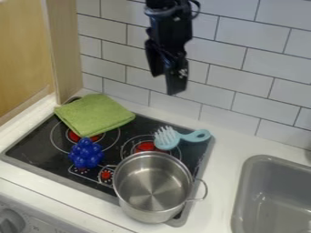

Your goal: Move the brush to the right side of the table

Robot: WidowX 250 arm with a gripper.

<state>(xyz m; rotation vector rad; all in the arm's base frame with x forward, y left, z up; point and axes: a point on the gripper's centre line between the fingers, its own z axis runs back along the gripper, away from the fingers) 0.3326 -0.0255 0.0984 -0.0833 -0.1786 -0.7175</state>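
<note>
The light blue brush [169,141] lies at the back right of the black stovetop, behind the metal pot. Its white bristles face up and to the left, and its looped handle points right, over the stovetop's right edge. High above the brush, in front of the tiled wall, hangs my black gripper [167,82]. Its two fingers are apart, with nothing held between them. The white counter [220,169] serves as the table surface and runs along the right side of the stovetop.
A steel pot [153,187] stands at the stovetop's front right, its handle sticking out over the counter. Left of it is a blue knobbly toy [86,153], with a folded green cloth [95,114] behind. A grey sink [276,195] lies at the right; white tiles rise behind.
</note>
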